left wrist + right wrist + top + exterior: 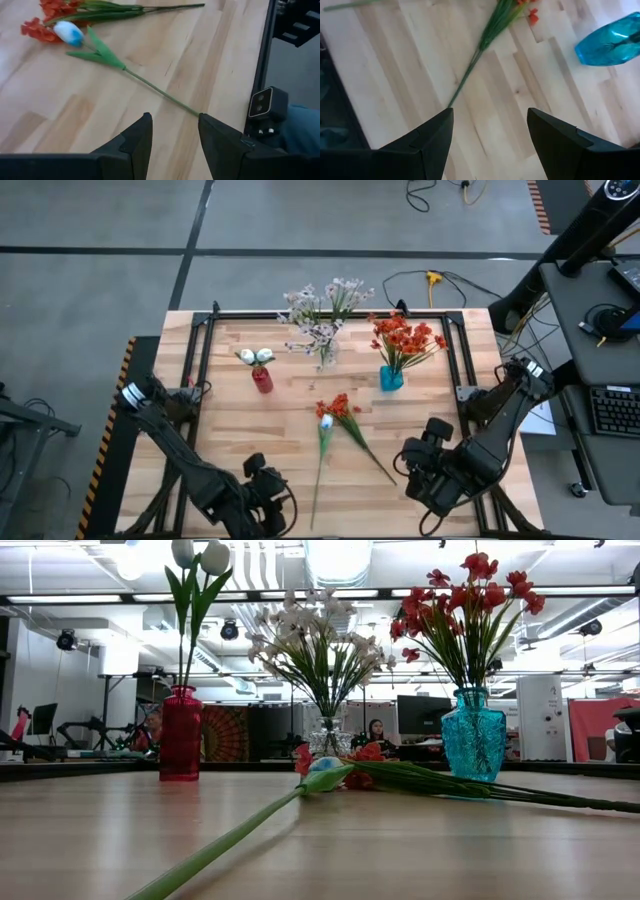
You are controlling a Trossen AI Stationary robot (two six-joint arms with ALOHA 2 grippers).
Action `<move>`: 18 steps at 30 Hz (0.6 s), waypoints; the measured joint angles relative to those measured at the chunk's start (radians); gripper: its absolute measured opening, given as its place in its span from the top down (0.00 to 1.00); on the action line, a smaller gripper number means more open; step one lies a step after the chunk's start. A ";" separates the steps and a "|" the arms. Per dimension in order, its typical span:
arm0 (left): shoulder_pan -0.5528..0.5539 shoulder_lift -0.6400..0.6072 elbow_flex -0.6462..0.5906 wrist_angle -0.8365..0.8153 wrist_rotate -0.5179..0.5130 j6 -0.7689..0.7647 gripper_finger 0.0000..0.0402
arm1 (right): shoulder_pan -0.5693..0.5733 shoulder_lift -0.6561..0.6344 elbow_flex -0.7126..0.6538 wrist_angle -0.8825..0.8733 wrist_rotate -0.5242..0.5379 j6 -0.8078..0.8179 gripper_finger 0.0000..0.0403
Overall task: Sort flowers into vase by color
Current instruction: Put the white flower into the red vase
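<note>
Hovering at the table's near edge, my left gripper [172, 135] and right gripper [490, 132] both stand parted, holding nothing. Between them I see the white tulip [322, 452] lying near-to-far, bud [326, 421] pointing away. Its bud touches the orange stem [358, 432], which slants from the right gripper toward the far vases [391, 378].

Three vases stand in a row toward the table's [230, 380] far edge: the left vase [262, 379], the middle vase [322, 356] a little farther back, the right vase [391, 378]. Nearer me, at mid-table, two loose stems lie (heads touching): the tulip stem [320, 460] runs to the near edge, the clustered stem [362, 442] slants toward my right gripper [432, 472].
</note>
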 joint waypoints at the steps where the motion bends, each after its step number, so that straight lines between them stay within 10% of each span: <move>1: 0.003 0.012 0.000 0.013 0.000 -0.001 0.64 | 0.005 0.000 -0.006 0.009 0.000 0.000 0.39; 18: 0.139 0.214 0.000 0.202 -0.003 0.000 0.55 | 0.034 -0.003 -0.099 0.056 0.036 -0.022 0.39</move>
